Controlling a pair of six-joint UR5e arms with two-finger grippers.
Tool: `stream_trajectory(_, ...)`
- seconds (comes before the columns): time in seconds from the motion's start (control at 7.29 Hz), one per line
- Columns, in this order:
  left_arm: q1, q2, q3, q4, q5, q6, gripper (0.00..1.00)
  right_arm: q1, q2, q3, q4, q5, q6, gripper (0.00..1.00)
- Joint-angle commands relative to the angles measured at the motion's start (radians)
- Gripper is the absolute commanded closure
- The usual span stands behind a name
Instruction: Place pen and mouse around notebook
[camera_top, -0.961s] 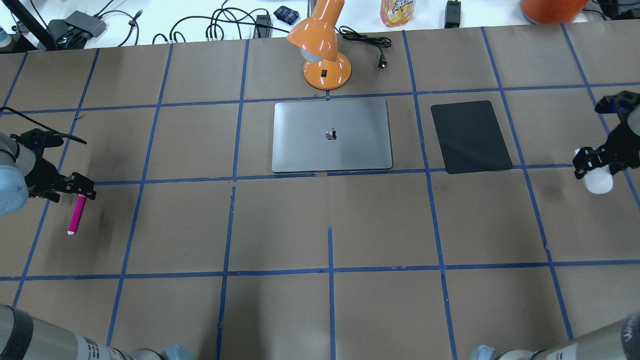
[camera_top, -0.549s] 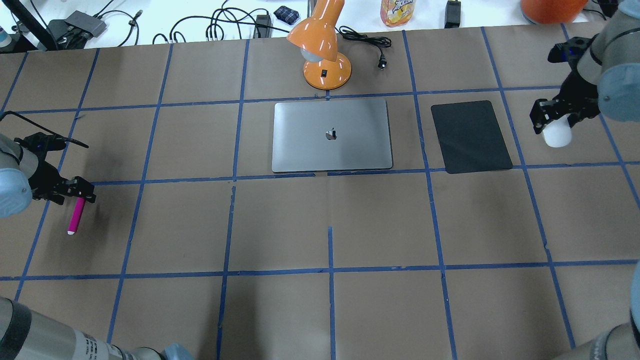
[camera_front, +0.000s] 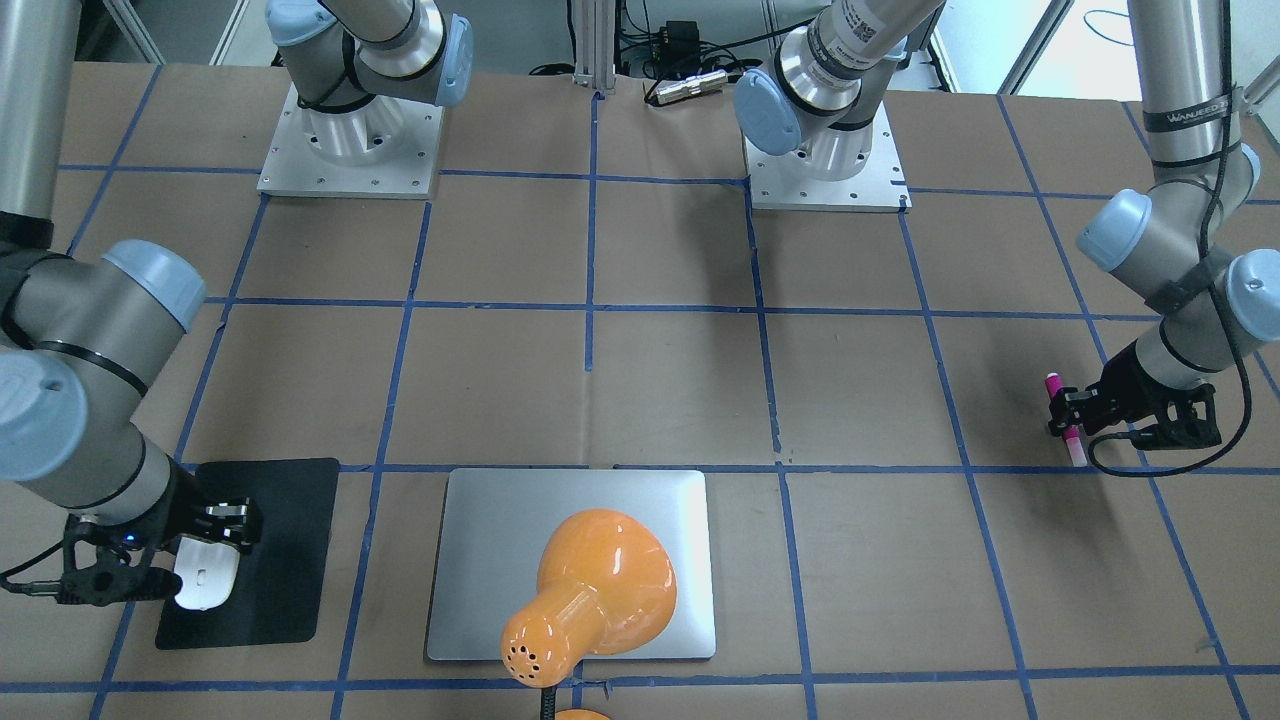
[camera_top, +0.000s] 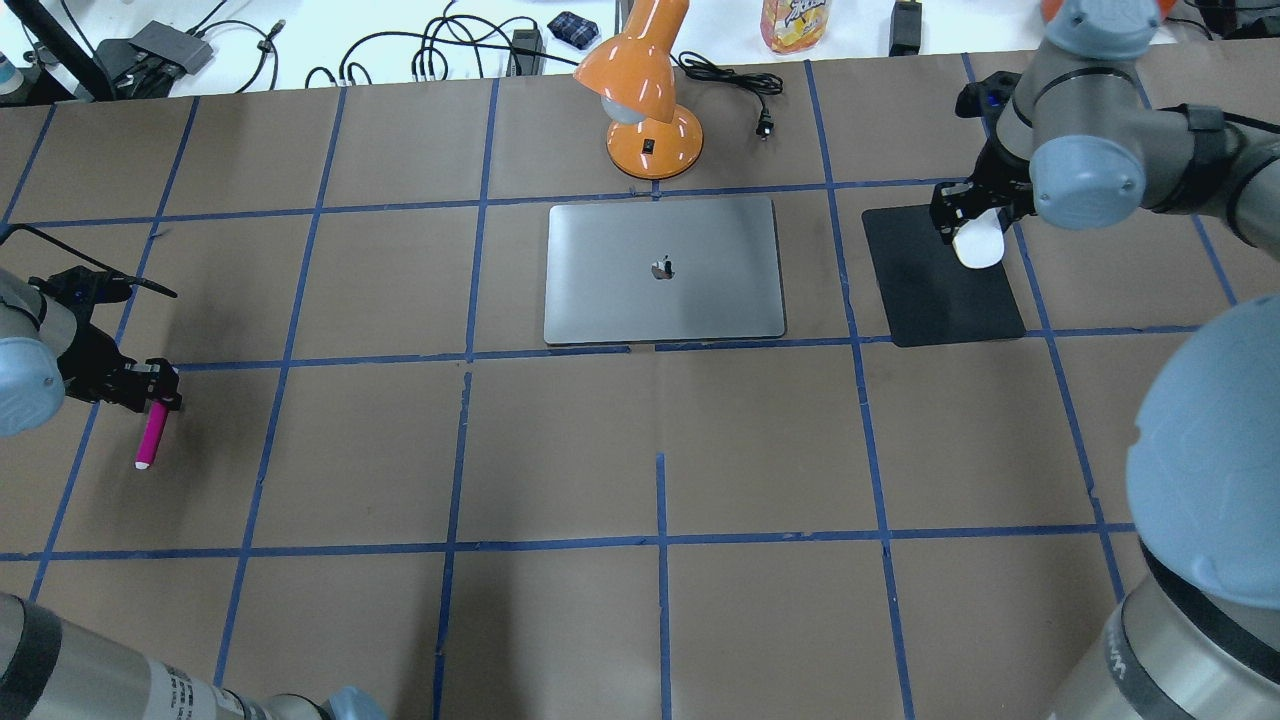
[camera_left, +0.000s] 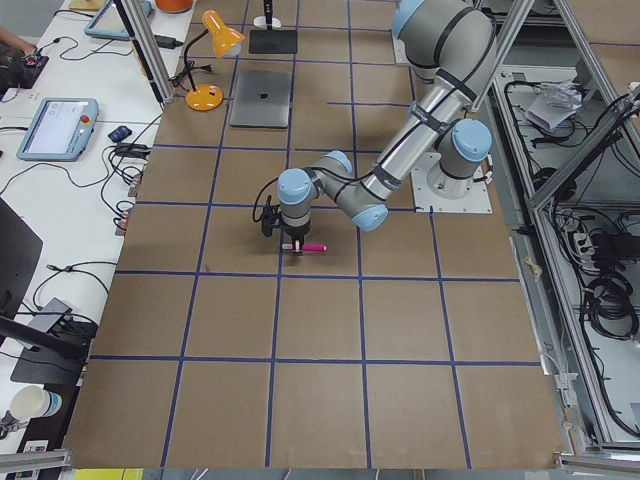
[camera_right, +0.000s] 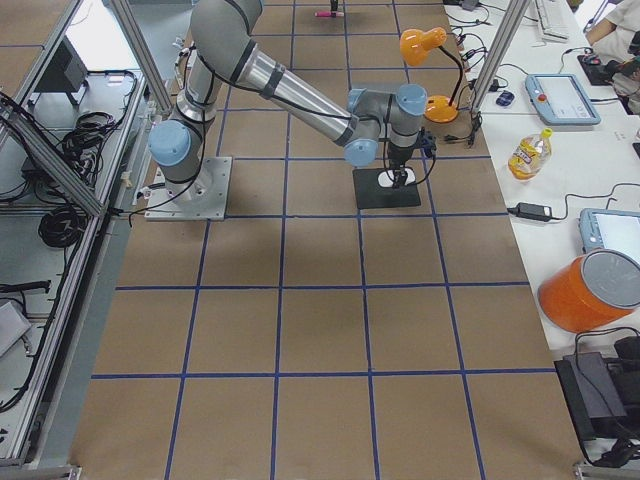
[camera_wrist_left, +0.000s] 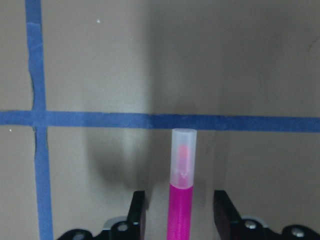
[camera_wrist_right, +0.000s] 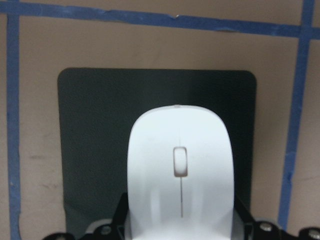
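Right gripper (camera_top: 972, 225): clamped on glossy white oval mouse (camera_top: 978, 248) over matte black mat (camera_top: 940, 300); flat silver-grey notebook (camera_top: 663, 270) near, toward robot's left. Left gripper (camera_top: 158, 390): jaws parted, straddling slim magenta-pink pen (camera_top: 152, 435) on table (camera_top: 760, 450), long axis parallel to jaws, well apart from notebook.

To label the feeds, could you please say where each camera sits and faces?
Front: across the table, facing the robot; both arms.
Overhead: behind the robot, facing forward; both arms.
Left: table's end; left arm nearest.
Right: opposite end; right arm nearest.
Left wrist: onto pen, between fingers.
Right wrist: onto mouse, black mat.
Front and overhead share the notebook.
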Motion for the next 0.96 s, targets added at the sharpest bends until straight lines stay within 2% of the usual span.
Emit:
stream_trajectory(0.0, 0.000, -0.001, 0.001, 0.000, -0.001, -0.001, 0.49, 0.031, 0.018, 0.026, -0.031, 0.000, 0.083, 0.45)
stream_trajectory(0.14, 0.000, -0.003, 0.001, -0.002, 0.001, -0.001, 0.59, 0.029, 0.022, 0.020, -0.031, -0.003, 0.078, 0.39)
stream_trajectory(0.41, 0.000, -0.003, 0.000, -0.003, 0.001, -0.002, 0.93, 0.028, 0.025, 0.029, -0.034, 0.000, 0.078, 0.39)
stream_trajectory(0.55, 0.000, -0.001, 0.001, -0.003, 0.004, -0.004, 1.00, 0.026, 0.028, 0.034, -0.031, -0.004, 0.078, 0.39)
stream_trajectory(0.82, -0.002, 0.014, 0.004, -0.009, 0.056, -0.005, 1.00, 0.021, 0.029, 0.043, -0.039, -0.006, 0.078, 0.35)
